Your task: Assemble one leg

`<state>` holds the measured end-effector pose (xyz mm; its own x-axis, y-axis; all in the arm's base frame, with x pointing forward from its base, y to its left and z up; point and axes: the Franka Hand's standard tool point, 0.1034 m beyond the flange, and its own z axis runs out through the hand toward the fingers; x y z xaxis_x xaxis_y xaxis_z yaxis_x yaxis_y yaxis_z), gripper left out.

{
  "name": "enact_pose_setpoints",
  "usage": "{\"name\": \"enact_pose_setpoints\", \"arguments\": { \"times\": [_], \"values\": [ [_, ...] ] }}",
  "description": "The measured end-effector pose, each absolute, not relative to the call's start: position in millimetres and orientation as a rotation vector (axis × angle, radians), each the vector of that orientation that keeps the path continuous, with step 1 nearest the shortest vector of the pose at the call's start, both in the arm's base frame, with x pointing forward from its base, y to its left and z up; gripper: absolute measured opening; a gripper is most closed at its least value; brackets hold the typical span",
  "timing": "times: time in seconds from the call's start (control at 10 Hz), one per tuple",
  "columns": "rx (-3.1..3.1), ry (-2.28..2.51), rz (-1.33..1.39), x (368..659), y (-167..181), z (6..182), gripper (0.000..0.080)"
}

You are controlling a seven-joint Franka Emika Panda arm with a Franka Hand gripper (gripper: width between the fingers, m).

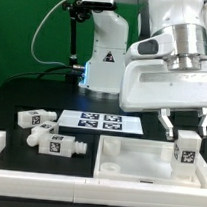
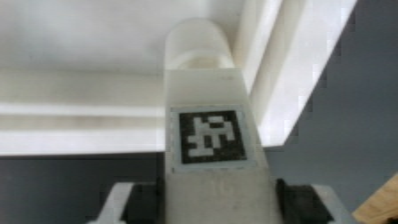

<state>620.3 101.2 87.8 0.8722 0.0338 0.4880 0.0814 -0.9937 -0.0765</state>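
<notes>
My gripper (image 1: 182, 131) is shut on a white leg (image 1: 185, 150) with a black-and-white tag and holds it upright over the near right corner of the large flat white panel (image 1: 128, 153). In the wrist view the leg (image 2: 210, 110) runs out from between the black pads (image 2: 146, 200), its narrower round end pointing at the panel's corner (image 2: 107, 95). I cannot tell whether the end touches the panel. Three more legs lie on the exterior view's left: one (image 1: 33, 118) by the marker board, two (image 1: 51, 143) nearer the front.
The marker board (image 1: 98, 121) lies flat behind the panel. A white rail (image 1: 46, 173) runs along the table's front edge. The arm's base (image 1: 102, 61) stands at the back.
</notes>
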Motion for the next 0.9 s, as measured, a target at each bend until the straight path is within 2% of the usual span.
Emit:
{"name": "enact_pose_setpoints", "arguments": {
  "times": [0.4,0.5,0.6,0.7,0.8,0.9],
  "values": [
    [-2.925,-0.093,-0.881,627,101,86.9,0.0288],
    [-2.933,-0.096,-0.845,626,102,85.4,0.0353],
    [-2.932,-0.095,-0.846,627,102,86.2,0.0492],
    [-2.951,-0.068,-0.714,628,105,82.1,0.0492],
    [-2.965,-0.048,-0.573,638,108,86.5,0.0611],
    [-2.979,-0.05,-0.46,644,106,86.4,0.0642]
  ]
}}
